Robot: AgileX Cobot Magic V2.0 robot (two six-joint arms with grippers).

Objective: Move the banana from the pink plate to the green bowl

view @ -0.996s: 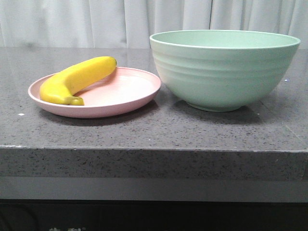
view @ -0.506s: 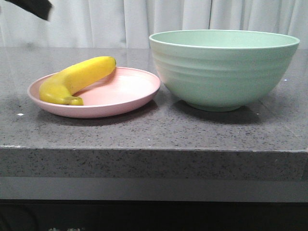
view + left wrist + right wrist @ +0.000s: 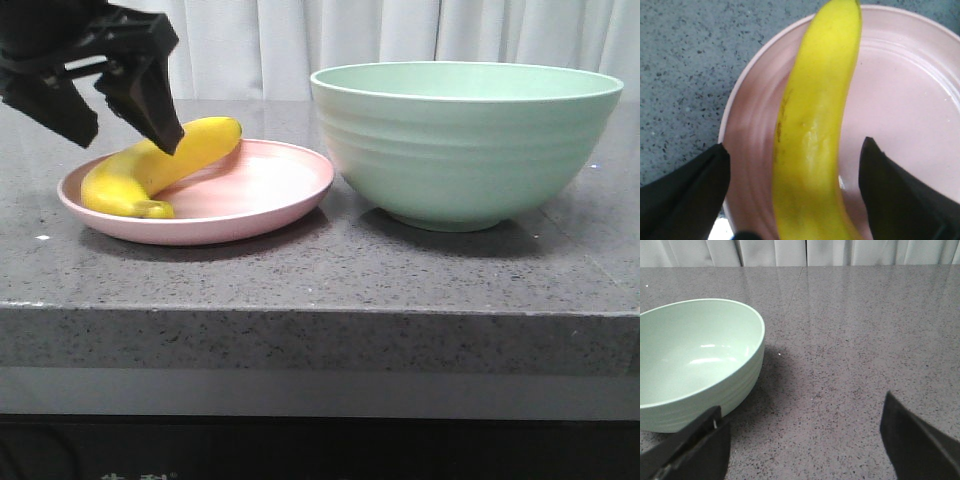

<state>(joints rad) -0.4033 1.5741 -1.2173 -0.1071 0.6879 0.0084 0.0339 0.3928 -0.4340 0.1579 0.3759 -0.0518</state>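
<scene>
The yellow banana (image 3: 160, 160) lies on the left part of the pink plate (image 3: 250, 195), its stub end toward the front. The green bowl (image 3: 465, 140) stands to the right of the plate and holds nothing that I can see. My left gripper (image 3: 128, 130) is open and low over the banana's middle, one finger on each side. In the left wrist view the banana (image 3: 815, 135) runs between the black fingers (image 3: 690, 195) with gaps on both sides, over the plate (image 3: 905, 110). My right gripper (image 3: 800, 440) is open above bare counter beside the bowl (image 3: 695, 365).
The dark speckled stone counter (image 3: 320, 270) has its front edge close below the plate and bowl. A white curtain (image 3: 300, 40) hangs behind. The right arm does not show in the front view.
My left gripper has come down from the top left corner of the front view to straddle the banana. The banana, plate and bowl have not moved.
</scene>
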